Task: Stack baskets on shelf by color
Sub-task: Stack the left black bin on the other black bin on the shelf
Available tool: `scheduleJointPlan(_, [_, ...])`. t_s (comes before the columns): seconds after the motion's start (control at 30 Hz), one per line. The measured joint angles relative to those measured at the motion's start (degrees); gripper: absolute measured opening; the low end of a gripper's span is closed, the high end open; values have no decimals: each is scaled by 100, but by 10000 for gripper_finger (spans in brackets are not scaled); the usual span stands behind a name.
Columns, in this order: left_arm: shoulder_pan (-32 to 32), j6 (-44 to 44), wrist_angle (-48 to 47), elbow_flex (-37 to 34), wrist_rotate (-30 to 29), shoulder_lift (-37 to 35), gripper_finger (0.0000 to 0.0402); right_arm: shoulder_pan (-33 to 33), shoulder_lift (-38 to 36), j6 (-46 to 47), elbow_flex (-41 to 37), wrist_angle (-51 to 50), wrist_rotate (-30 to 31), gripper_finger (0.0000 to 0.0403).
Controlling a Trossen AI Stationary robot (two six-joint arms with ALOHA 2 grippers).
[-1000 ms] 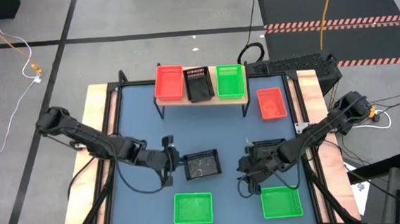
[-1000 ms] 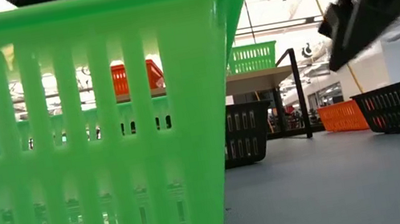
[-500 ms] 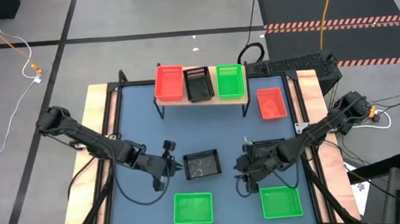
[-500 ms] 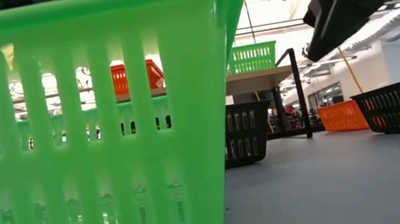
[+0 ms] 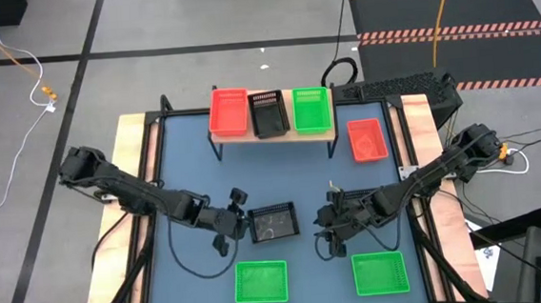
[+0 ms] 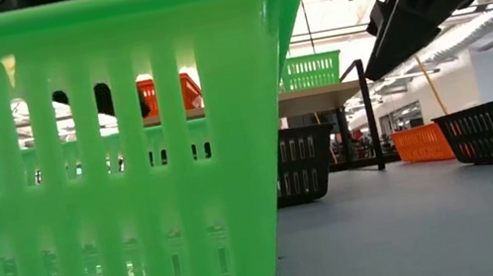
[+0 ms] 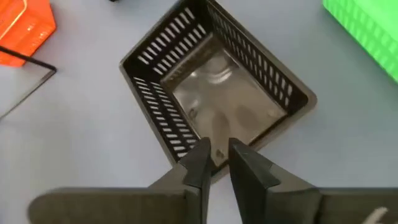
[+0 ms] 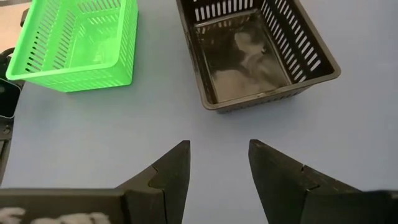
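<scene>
1. The left gripper [image 5: 239, 214] sits low over the blue table [image 5: 186, 167], just left of a black basket [image 5: 274, 222] near the table's middle; in the left wrist view its fingers [image 7: 200, 163] are nearly together, a narrow gap between them, right at the near corner rim of that black basket [image 7: 214, 93], and whether they pinch the wall cannot be told
2. The right gripper [image 5: 331, 226] hovers to the right of the same basket, its fingers partly open with nothing between them; the right wrist view shows bare table under the fingertips [image 8: 175, 163], with this black basket [image 8: 255, 50] ahead and a green basket [image 8: 78, 40] beside it
3. A second black basket [image 5: 362, 200] lies under the right arm, mostly hidden by it
4. Two green baskets lie on the near part of the table: one [image 5: 261, 281] below the middle black basket, another [image 5: 380, 274] to its right, below the right gripper
5. The shelf [image 5: 274, 132] stands at the far edge, carrying a red basket [image 5: 229, 111], a black basket [image 5: 268, 112] and a green basket [image 5: 311, 109] side by side
6. A further red basket [image 5: 366, 139] lies on the table just right of the shelf
7. In the low view a green basket [image 6: 112, 171] fills the foreground
</scene>
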Motion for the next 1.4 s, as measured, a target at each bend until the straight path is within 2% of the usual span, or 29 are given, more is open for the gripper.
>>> scheduleJointPlan(0.13, [105,-119,130,0,199,11,106,4,0,65,0,-2,-10,157])
scheduleJointPlan(0.33, [96,1187,103,0,287,110,168,4,0,65,0,-14,-11,157])
scheduleJointPlan(0.53, [91,2098,98,4,635,552,179,10,0,124,-4,-21,117,157])
scheduleJointPlan(0.77, [96,2278,116,4,556,1142,132,11,0,126,-4,-27,140,157])
scheduleJointPlan(1.03, [96,2085,136,3,469,948,12,11,0,131,-4,-27,140,157])
scheduleJointPlan(1.2, [92,1865,230,-2,428,465,16,11,0,140,-4,-27,149,157])
scheduleJointPlan(1.4, [19,1442,1121,213,-146,-387,6,13,0,264,-6,-24,301,157])
